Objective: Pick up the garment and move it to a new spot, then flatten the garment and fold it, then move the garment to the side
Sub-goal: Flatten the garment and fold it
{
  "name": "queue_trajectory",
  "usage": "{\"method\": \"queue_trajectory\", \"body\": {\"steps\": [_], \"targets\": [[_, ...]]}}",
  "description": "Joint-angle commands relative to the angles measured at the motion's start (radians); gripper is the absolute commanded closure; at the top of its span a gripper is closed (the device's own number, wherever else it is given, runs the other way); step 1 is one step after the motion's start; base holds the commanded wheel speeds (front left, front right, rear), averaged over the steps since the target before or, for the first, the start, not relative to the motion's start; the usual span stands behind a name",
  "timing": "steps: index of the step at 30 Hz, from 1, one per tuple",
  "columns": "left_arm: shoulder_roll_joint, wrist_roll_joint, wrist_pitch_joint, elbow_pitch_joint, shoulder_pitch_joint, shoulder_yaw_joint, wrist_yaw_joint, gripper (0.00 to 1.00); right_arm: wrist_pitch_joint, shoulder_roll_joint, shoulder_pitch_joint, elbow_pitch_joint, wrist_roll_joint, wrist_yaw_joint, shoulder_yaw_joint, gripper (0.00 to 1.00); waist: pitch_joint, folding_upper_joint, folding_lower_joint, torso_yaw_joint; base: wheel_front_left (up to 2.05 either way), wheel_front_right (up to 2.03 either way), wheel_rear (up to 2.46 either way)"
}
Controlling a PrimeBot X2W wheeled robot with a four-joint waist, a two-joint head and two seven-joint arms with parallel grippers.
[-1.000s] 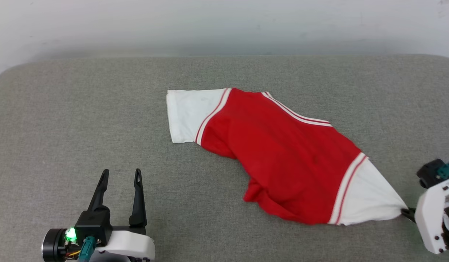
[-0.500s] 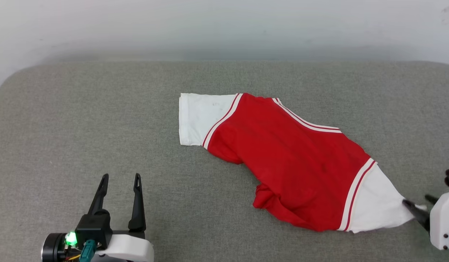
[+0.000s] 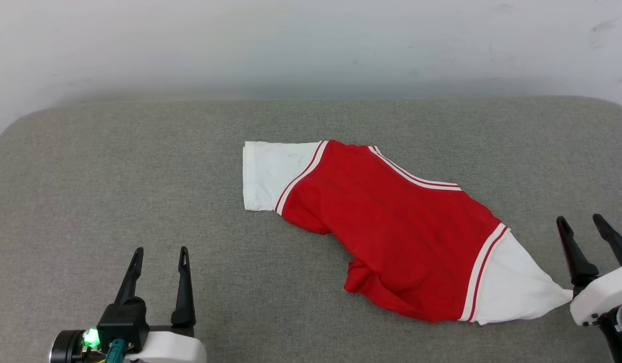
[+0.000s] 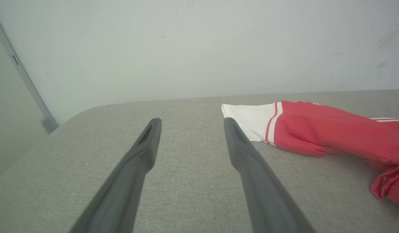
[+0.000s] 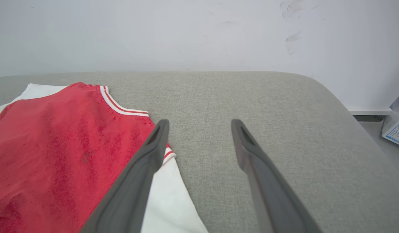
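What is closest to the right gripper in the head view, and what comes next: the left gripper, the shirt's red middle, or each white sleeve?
From the right gripper, nearest first:
1. Right sleeve, just beside it at the lower right.
2. Red middle, in the centre.
3. Left sleeve, farther back on the left.
4. Left gripper, at the lower left.

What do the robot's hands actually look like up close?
The left gripper and right gripper each have two long, slim dark fingers tapering to narrow tips, with a slot near each tip. They rise from smooth white casings; the right one shows small dark screw holes. At the left wrist sit a glowing green light and a teal plug with thin wires.
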Motion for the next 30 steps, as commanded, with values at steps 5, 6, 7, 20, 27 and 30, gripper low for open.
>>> {"method": "queue_trajectory", "body": {"steps": [5,6,7,20,27,30], "targets": [[0.027,0.001,-0.003,-0.005,-0.025,0.011,-0.015,0.0,0.0,0.116,0.078,-0.115,-0.135,-0.001,-0.135,0.0,0.003,-0.0001,0.0,-0.012,0.0,0.0,0.0],[0.04,-0.002,-0.003,-0.004,-0.042,0.015,-0.023,0.0,0.005,0.142,0.089,-0.148,-0.16,-0.001,-0.158,0.0,0.008,-0.0001,0.0,-0.017,0.0,0.0,0.0],[0.054,-0.002,-0.003,-0.003,-0.06,0.017,-0.033,0.0,0.015,0.161,0.1,-0.18,-0.183,-0.001,-0.18,0.0,0.013,-0.0001,0.0,-0.02,0.0,0.0,0.0],[0.318,-0.227,0.167,0.164,-0.53,-0.075,-0.159,0.0,0.149,0.303,0.148,-0.523,-0.335,-0.001,-0.234,0.0,0.166,-0.0001,0.0,-0.124,0.0,0.0,0.0],[0.522,-0.5,0.482,0.214,-0.804,-0.285,-0.158,0.0,0.149,0.337,0.12,-0.567,-0.361,-0.001,-0.239,0.0,0.267,-0.0001,0.0,-0.183,0.0,0.0,0.0],[0.569,-0.601,0.647,0.253,-0.901,-0.339,-0.158,0.0,0.138,0.346,0.107,-0.569,-0.362,-0.001,-0.233,0.0,0.309,-0.0001,0.0,-0.202,0.0,0.0,0.0]]}}
